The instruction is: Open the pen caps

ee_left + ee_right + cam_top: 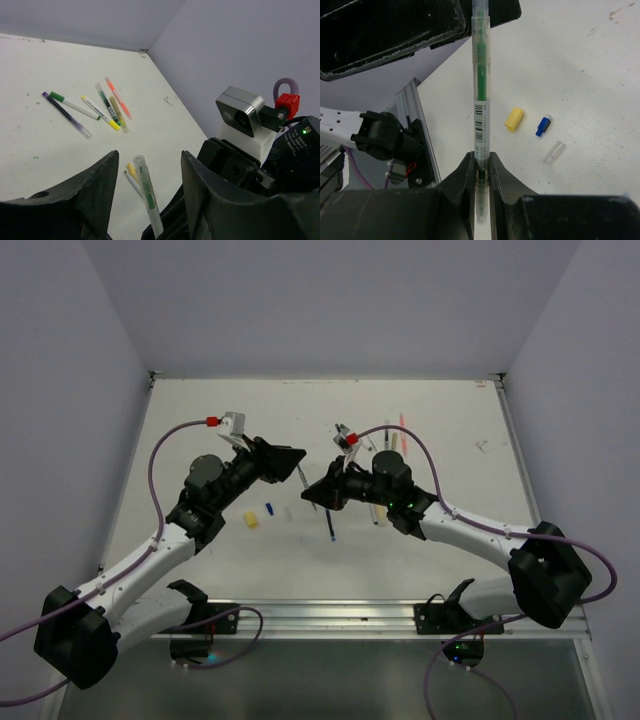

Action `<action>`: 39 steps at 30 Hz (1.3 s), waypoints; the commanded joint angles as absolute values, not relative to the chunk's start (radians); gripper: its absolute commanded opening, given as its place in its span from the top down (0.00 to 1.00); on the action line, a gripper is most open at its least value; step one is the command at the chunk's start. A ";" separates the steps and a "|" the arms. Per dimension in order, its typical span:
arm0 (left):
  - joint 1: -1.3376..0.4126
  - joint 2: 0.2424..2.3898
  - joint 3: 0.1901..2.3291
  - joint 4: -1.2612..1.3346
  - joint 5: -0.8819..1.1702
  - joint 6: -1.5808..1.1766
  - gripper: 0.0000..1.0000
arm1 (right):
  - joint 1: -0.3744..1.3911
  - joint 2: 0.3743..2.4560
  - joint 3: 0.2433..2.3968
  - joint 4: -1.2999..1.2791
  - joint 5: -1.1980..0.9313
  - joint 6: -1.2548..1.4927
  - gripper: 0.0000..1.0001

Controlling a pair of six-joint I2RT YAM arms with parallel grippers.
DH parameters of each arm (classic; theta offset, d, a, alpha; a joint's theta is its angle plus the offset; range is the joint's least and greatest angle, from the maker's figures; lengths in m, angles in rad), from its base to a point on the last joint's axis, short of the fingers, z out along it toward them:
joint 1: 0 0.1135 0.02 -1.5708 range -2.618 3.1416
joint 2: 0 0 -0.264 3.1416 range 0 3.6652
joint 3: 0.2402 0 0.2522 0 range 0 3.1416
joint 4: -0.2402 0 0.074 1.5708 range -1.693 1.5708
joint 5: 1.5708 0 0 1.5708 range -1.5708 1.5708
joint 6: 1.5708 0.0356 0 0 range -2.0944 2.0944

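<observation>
We start with the white table [200, 430], where both arms reach in from the near edge and meet over its middle. Everything else we place by the green pen [481, 75] held in the air between them.

The right hand [481, 170] is clamped on the lower barrel of that pen, fingers pressed to either side just below the barcode. It holds the pen lengthwise towards the other arm, most likely so the far tip is offered for a pull. The left hand [147, 175] stands at that far tip with its fingers spread, one on each side of the pen's clear end and, as far as we can tell, not touching it. We judge it is lined up to close on the cap there, which looks to be on the pen.

Well beyond the green pen, towards the far wall, a row of pens [90, 107] lies on the table, waiting their turn.

Smallest come the loose caps, on the table below the green pen and on the left arm's side: a yellow cap [514, 119], a blue cap [543, 125] just beside it, and a clear cap [554, 151] a little further off. These are pulled and set aside.
</observation>
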State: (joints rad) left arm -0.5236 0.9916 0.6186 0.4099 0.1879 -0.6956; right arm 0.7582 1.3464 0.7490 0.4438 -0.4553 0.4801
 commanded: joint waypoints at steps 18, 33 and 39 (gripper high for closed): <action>-0.515 1.026 0.669 0.436 0.230 -0.701 0.73 | 0.756 1.309 0.746 0.446 -0.497 0.449 1.00; -0.534 0.950 0.687 0.442 -0.175 -0.709 1.00 | 0.796 1.252 0.681 0.200 -0.286 0.338 1.00; -0.548 0.960 0.721 0.454 -0.403 -0.721 1.00 | 0.844 1.264 0.689 0.095 -0.131 0.342 1.00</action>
